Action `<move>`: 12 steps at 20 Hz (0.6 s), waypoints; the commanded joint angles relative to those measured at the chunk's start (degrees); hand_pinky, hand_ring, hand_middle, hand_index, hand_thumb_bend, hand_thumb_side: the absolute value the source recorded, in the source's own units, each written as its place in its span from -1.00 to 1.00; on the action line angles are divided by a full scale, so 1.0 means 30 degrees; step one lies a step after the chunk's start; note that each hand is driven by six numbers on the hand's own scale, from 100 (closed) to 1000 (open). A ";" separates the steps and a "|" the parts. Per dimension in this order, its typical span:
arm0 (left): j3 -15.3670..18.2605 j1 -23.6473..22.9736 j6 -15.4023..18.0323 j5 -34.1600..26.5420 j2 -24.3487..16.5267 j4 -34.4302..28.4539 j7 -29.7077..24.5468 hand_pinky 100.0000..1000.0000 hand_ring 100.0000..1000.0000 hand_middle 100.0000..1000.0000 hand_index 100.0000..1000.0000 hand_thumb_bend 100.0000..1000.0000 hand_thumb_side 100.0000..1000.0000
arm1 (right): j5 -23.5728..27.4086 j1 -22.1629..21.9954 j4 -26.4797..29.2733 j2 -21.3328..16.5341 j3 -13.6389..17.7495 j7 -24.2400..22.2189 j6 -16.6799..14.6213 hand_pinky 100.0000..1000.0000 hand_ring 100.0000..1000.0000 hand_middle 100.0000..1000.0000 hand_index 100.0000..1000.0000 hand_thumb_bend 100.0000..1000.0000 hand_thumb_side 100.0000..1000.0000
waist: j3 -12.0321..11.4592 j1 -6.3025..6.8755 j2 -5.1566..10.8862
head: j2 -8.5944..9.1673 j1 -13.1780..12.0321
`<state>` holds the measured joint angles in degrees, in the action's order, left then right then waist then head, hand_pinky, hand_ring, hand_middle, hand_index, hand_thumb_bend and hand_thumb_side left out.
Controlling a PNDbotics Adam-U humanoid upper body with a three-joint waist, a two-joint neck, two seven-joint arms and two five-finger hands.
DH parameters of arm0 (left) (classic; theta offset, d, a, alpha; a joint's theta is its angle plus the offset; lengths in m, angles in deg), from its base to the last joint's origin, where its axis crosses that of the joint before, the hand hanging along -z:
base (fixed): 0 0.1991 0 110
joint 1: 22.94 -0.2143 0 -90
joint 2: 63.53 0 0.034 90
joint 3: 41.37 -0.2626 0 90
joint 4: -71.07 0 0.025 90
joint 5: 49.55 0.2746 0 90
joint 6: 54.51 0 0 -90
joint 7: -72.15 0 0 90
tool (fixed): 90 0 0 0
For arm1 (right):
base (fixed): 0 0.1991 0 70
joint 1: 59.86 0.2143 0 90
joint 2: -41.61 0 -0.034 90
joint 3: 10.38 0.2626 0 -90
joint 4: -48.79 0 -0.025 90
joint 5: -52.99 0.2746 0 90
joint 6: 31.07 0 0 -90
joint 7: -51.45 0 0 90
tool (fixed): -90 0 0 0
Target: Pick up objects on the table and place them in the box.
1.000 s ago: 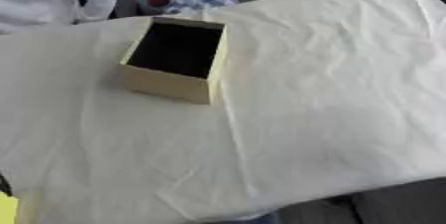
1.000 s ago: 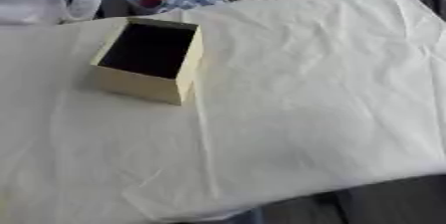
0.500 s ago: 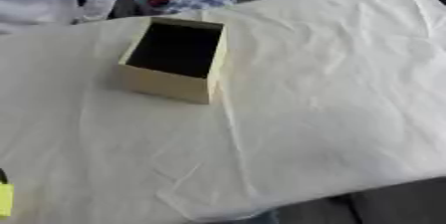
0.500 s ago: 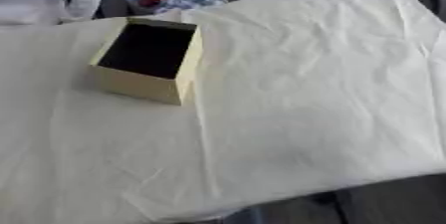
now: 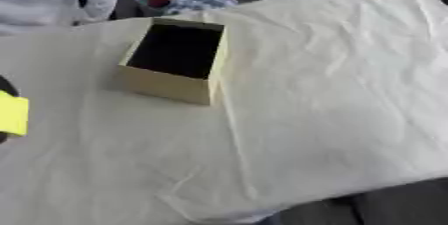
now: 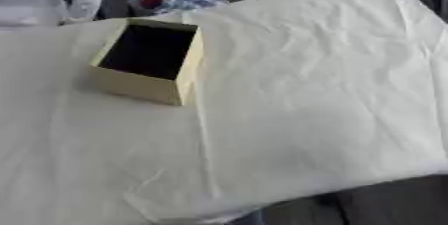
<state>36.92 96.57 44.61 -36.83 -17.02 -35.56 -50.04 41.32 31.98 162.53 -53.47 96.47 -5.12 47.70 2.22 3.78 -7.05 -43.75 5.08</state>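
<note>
Box [image 5: 175, 61] open-topped, upright on the far-left part of the table [image 5: 332, 94]; inside dark, contents not readable; nothing visibly sticking out of it. Table covered in a creased cream cloth; no loose objects lying anywhere on it in either eye view, so nothing obvious left out there to collect.

Yellow object [image 5: 12, 113] at the left edge of the left eye view only, cut off by the frame; dark shapes just above and below it, probably part of the left hand [image 5: 7, 87] carrying it, but too little showing to say; cannot tell whether the fingers are curled round it or straight. Right hand in no view; state of its fingers unknown.

Progress, as a judgement: pick probably done for the yellow object, placement not yet done; object well apart from the box, to its left and nearer the camera; still to go: travel right and away toward the box opening, then release inside. Whether other items already went in: cannot tell from the dark interior.

Versus earlier frames: yellow object sat low in the bottom-left corner a second ago; half a second ago a bit higher on the left edge; now higher again, roughly mid-height of that edge, so rising toward box level. Box and cloth in the same layout throughout; right eye view unchanged, yellow object never in it.
</note>
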 commanded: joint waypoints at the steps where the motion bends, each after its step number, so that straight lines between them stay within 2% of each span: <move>1: -0.0485 0.2280 0.0271 -0.0761 0.0552 0.0968 -0.1080 -0.12 0.03 -0.13 0.05 -1.00 -0.74 | 0.0164 0.0206 0.0282 -0.0584 -0.0036 -0.0161 -0.0005 0.11 0.25 -0.02 0.33 -1.00 0.76 | 0.0068 -0.0094 0.0188 | -0.0122 -0.0432; 7: -0.1691 0.7030 0.1181 -0.0657 0.3529 0.3804 -0.2533 -0.12 0.04 -0.12 0.07 -1.00 -0.72 | 0.0301 0.0326 0.0282 -0.0384 -0.0088 -0.0272 -0.0017 0.10 0.24 -0.03 0.33 -1.00 0.77 | 0.0262 -0.0276 -0.0094 | -0.0122 -0.1045; 12: -0.2086 0.9563 0.1986 -0.0068 0.5963 0.6385 -0.3010 -0.13 0.03 -0.13 0.06 -1.00 -0.70 | 0.0432 0.0646 0.0282 -0.0240 -0.0154 -0.0362 -0.0085 0.10 0.24 -0.03 0.33 -1.00 0.77 | 0.0515 -0.0412 -0.0479 | 0.0318 -0.1567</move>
<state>30.41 123.86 49.90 -37.60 0.35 -17.89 -58.76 42.20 33.36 162.53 -53.38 95.87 -6.01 47.58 3.83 2.77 -9.24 -43.40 0.85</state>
